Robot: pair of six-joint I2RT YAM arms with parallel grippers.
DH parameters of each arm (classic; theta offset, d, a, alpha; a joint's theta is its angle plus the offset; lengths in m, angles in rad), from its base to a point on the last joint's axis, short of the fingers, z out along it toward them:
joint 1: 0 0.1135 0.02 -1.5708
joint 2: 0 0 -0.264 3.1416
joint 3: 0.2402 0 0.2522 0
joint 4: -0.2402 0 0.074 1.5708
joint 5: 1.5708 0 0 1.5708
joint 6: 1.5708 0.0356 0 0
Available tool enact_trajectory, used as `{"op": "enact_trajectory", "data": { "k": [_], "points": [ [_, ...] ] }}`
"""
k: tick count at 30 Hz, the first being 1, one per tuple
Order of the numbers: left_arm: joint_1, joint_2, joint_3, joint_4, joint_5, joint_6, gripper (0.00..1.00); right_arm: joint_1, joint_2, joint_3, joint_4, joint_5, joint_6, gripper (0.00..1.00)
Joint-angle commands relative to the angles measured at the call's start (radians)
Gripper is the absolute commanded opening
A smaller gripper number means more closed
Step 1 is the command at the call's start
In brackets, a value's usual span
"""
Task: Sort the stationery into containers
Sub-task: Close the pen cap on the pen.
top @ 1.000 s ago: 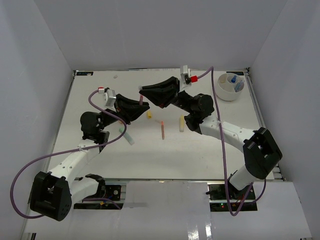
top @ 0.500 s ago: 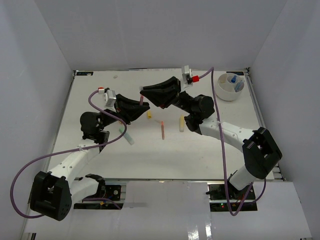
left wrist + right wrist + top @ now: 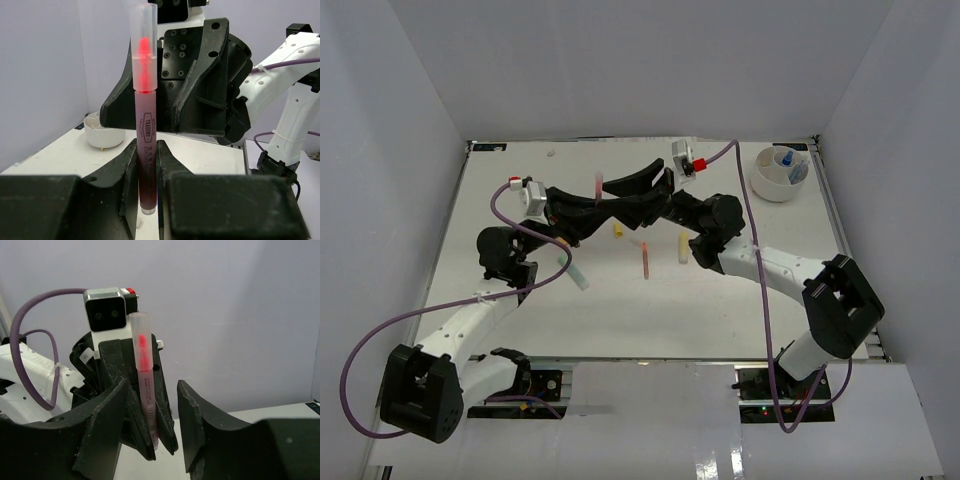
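Handover in mid-air above the table.

Overhead: the right gripper has opened since a second ago, pink highlighter [image 3: 597, 186] raised, tub [image 3: 778, 173] at two o'clock. Left wrist: left gripper [image 3: 146, 165] clamps it upright. Right wrist: right gripper [image 3: 150, 405] spread wide around it, having just let it go.

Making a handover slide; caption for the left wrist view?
Left hand holds a pink highlighter upright, facing the right hand.
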Motion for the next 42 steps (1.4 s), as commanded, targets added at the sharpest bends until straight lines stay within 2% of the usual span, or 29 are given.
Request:
{"op": "enact_trajectory", "data": {
  "k": [1, 3, 4, 6, 8, 10, 15, 20, 28, 39, 42],
  "points": [
    [0.002, -0.029, -0.008, 0.001, -0.008, 0.024, 0.0, 0.004, -0.057, -0.019, -0.02, -0.01, -0.056, 0.54],
    [0.002, -0.035, -0.008, -0.015, -0.006, 0.035, 0.0, 0.006, -0.097, -0.037, -0.068, -0.013, -0.092, 0.62],
    [0.002, -0.037, -0.009, -0.034, -0.003, 0.044, 0.0, 0.006, -0.113, -0.042, -0.138, -0.01, -0.136, 0.69],
    [0.002, -0.05, -0.008, -0.067, -0.002, 0.061, 0.0, 0.006, -0.166, -0.043, -0.235, -0.003, -0.187, 0.78],
    [0.002, -0.063, 0.002, -0.157, -0.003, 0.104, 0.0, 0.006, -0.208, -0.031, -0.394, 0.02, -0.274, 0.87],
    [0.002, -0.083, 0.005, -0.233, -0.006, 0.131, 0.0, 0.006, -0.26, -0.013, -0.486, 0.049, -0.317, 0.92],
    [0.002, -0.115, 0.015, -0.364, -0.021, 0.21, 0.0, 0.006, -0.338, 0.064, -0.76, 0.129, -0.411, 0.92],
    [0.002, -0.126, 0.026, -0.426, -0.008, 0.242, 0.0, 0.007, -0.323, 0.166, -0.872, 0.177, -0.391, 0.88],
    [0.002, -0.126, 0.031, -0.462, 0.005, 0.271, 0.0, 0.033, -0.22, 0.292, -0.973, 0.201, -0.369, 0.83],
    [0.0, -0.126, 0.035, -0.493, -0.003, 0.296, 0.0, 0.056, -0.137, 0.377, -1.004, 0.25, -0.38, 0.78],
    [-0.002, -0.126, 0.035, -0.498, -0.006, 0.299, 0.0, 0.055, -0.125, 0.381, -0.999, 0.252, -0.376, 0.74]
  ]
}}
